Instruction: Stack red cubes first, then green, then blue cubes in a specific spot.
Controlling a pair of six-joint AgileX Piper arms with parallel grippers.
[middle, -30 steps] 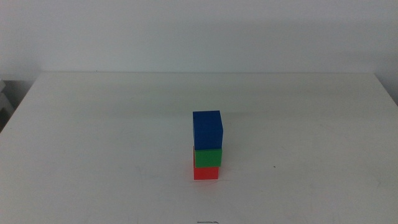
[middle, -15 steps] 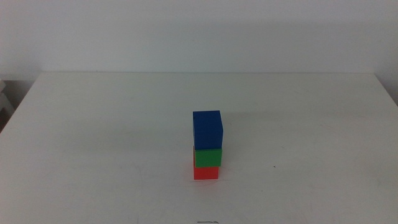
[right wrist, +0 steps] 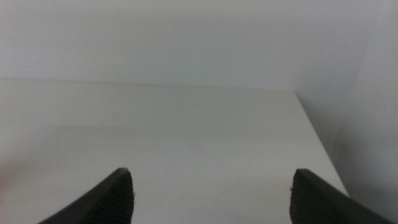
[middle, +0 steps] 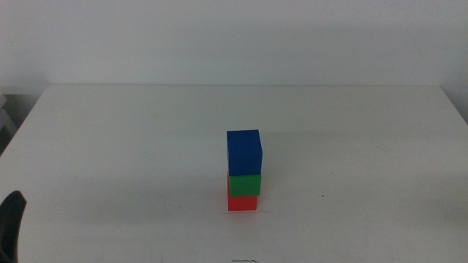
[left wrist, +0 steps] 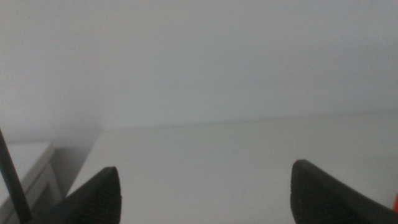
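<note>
Near the middle of the white table [middle: 110, 146], the red cube [middle: 242, 203] sits at the bottom, the green cube [middle: 245, 184] rests on it, and the blue cube [middle: 243, 151] tops the stack. The left gripper [left wrist: 205, 193] has its jaws spread wide and empty; the dark shape at eight o'clock in the middle view is probably part of it. The right gripper [right wrist: 211, 196] is likewise wide open, holding nothing, over bare tabletop.
</note>
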